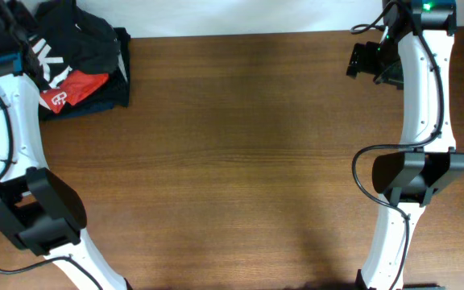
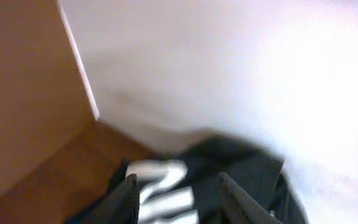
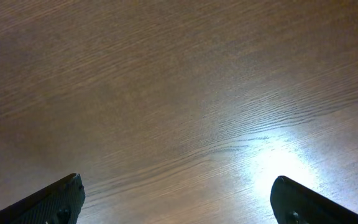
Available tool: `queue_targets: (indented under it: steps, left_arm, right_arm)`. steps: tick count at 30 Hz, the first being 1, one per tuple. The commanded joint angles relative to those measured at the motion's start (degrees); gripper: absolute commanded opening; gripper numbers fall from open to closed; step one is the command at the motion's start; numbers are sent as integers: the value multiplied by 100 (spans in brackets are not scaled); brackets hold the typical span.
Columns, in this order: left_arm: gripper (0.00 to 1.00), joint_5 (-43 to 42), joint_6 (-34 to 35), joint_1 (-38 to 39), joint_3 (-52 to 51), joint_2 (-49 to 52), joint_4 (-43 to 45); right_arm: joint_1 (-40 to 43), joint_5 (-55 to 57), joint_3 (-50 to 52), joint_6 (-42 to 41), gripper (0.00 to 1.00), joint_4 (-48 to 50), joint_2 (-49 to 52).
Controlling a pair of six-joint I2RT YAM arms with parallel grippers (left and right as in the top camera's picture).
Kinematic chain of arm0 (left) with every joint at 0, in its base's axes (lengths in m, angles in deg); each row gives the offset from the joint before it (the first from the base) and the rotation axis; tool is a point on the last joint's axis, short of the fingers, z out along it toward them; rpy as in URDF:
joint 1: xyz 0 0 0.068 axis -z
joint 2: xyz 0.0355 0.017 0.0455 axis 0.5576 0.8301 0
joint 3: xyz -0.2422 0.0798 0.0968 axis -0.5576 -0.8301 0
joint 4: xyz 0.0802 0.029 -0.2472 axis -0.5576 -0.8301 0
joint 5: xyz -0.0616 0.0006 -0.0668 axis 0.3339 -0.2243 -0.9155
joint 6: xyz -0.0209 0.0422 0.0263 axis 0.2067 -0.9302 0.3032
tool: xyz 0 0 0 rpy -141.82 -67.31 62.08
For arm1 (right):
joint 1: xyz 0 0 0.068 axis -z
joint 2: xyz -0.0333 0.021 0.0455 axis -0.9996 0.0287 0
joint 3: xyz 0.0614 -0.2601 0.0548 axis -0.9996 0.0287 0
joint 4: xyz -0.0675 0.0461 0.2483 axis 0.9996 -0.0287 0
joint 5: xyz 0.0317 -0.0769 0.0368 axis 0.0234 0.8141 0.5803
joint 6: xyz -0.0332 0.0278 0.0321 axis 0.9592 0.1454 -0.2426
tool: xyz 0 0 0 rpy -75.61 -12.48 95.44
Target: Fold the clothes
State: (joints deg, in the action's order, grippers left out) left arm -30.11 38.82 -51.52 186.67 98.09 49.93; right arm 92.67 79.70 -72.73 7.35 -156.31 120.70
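The clothes, a black T-shirt (image 1: pixel 83 34) with white lettering, lie bunched on top of a pile at the table's far left corner. In the left wrist view the T-shirt (image 2: pixel 247 168) shows its white letters between my fingers. My left gripper (image 1: pixel 22 39) hovers over the pile's left side. Its jaws (image 2: pixel 177 180) stand apart, with the fabric seen beyond them and nothing pinched. My right gripper (image 1: pixel 361 60) hangs at the far right, away from the pile. It is open (image 3: pixel 178 180) over bare wood.
A red shirt (image 1: pixel 72 89) with white print and a navy garment (image 1: pixel 109 95) lie under the black T-shirt. The wooden table (image 1: pixel 240 161) ends at a white wall (image 2: pixel 241 68) just behind the pile.
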Motion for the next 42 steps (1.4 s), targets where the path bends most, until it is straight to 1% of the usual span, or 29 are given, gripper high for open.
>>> queue_targets:
  steps: [1,3,4,5,6,7,9,10,12,13,14,15,18,19,22,23,25,27,28,30,32,33,34,37,39,40,42]
  left_arm:
    - [44,-341,-15,-15,46,525,348]
    - [53,-369,-129,-15,46,931,516]
    - [55,-367,-260,-15,46,1132,601]
    - [60,-367,-470,-15,46,1412,719]
    - [62,-367,-802,-15,46,1703,697]
    - [66,-367,-988,-15,46,1888,560]
    - [73,-365,-1071,-17,46,2052,332]
    - [75,-369,-1067,-15,46,2048,282]
    - [84,-367,-1069,-9,48,1794,144]
    - [95,-369,-1064,2,48,1475,-125]
    - [99,-369,-1064,13,48,1141,-448]
    - [99,-369,-1060,22,48,857,-704]
    - [99,-490,-586,28,48,-254,-1652]
    - [99,-793,-584,28,48,-603,-1921]
    - [99,-2490,-584,28,48,-1668,-2973]
    - [99,-2999,-586,28,48,-2006,-3467]
    - [99,-3609,-588,28,48,-2474,-4380]
    - [99,-4004,-654,39,46,-2778,-5165]
    - [99,-4013,-697,61,46,-2874,-5427]
    - [99,-4011,-1143,197,35,-3246,-6192]
    - [99,-4094,-1377,431,13,-3587,-6791]
    - [99,-4260,-1681,619,-66,-3840,-7058]
    - [99,-4269,-1801,769,-179,-4074,-7167]
    - [99,-4271,-1823,1185,-728,-4898,-7156]
    - [99,-4271,-1821,1287,-1224,-5512,-7145]
    - [99,-4269,-1821,1287,-1427,-5775,-7276]
    - [99,-4266,-1821,1287,-1633,-6102,-7960]
  right_arm:
    - [22,9,-107,-72,99,-13,-160]
    - [22,9,-107,-72,98,-13,-160]
    - [22,9,-107,-72,99,-11,-160]
    - [22,9,-107,-72,99,-11,-160]
    - [22,9,-107,-72,99,-11,-160]
    - [22,9,-107,-70,99,-13,-160]
    - [22,9,-107,-72,99,-13,-160]
    - [22,9,-107,-72,99,-11,-160]
    - [22,9,-107,-70,99,-11,-160]
    - [22,9,-107,-72,99,-13,-160]
    - [22,9,-107,-72,99,-11,-160]
    - [22,9,-107,-72,99,-11,-160]
    - [22,9,-107,-72,99,-11,-160]
    - [22,9,-107,-72,99,-13,-160]
    - [22,9,-107,-72,99,-13,-160]
    - [22,9,-107,-72,99,-11,-160]
    - [22,9,-107,-72,99,-13,-160]
    - [22,9,-107,-72,99,-13,-160]
    - [22,9,-107,-72,99,-11,-160]
    - [22,9,-107,-72,99,-11,-160]
    - [22,9,-107,-72,99,-13,-160]
    - [22,9,-107,-72,99,-11,-160]
    - [22,9,-107,-72,99,-13,-160]
    - [22,9,-107,-72,99,-11,-160]
    - [22,9,-107,-72,99,-11,-160]
    - [22,9,-107,-72,99,-11,-160]
    - [22,9,-107,-70,99,-11,-160]
